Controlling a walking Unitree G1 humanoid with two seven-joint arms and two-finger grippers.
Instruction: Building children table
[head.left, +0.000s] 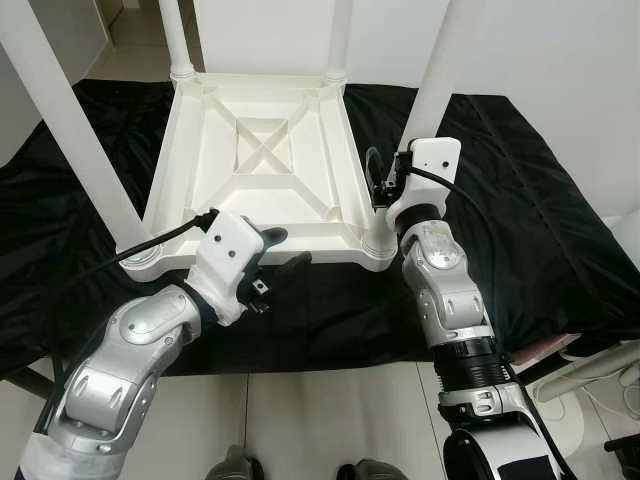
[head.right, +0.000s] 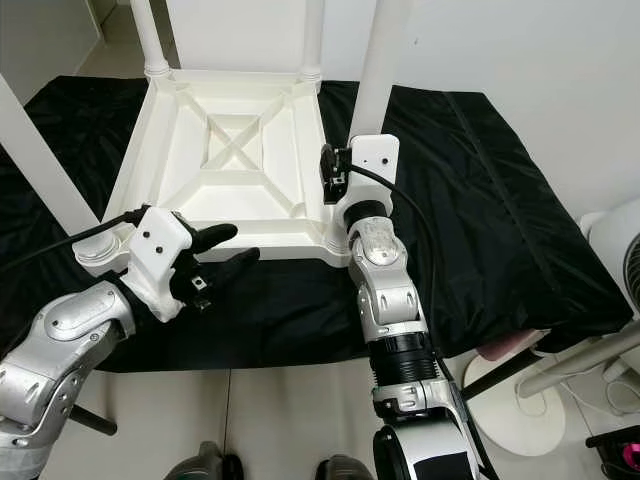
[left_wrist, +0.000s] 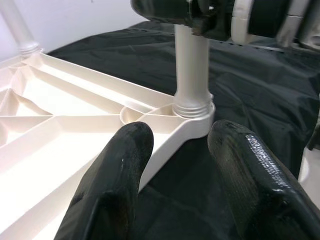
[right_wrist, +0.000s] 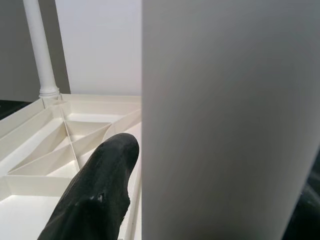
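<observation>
A white children's table (head.left: 200, 160) lies upside down on a black cloth (head.left: 520, 210), its legs pointing up. My right gripper (head.left: 385, 185) is open around the near-right leg (head.left: 440, 70) just above its socket; in the right wrist view that leg (right_wrist: 225, 120) runs beside one black finger (right_wrist: 100, 195). My left gripper (head.left: 288, 248) hovers open at the table's near edge, a little left of that corner. In the left wrist view its fingers (left_wrist: 115, 190) frame the threaded base of the same leg (left_wrist: 192, 70) without touching it.
The near-left leg (head.left: 60, 110) rises at the left and two more legs stand at the far corners. A white fan (head.right: 620, 250) and a pinkish object (head.left: 545, 350) lie to the right, off the cloth. Pale floor (head.left: 320, 410) runs along the near side.
</observation>
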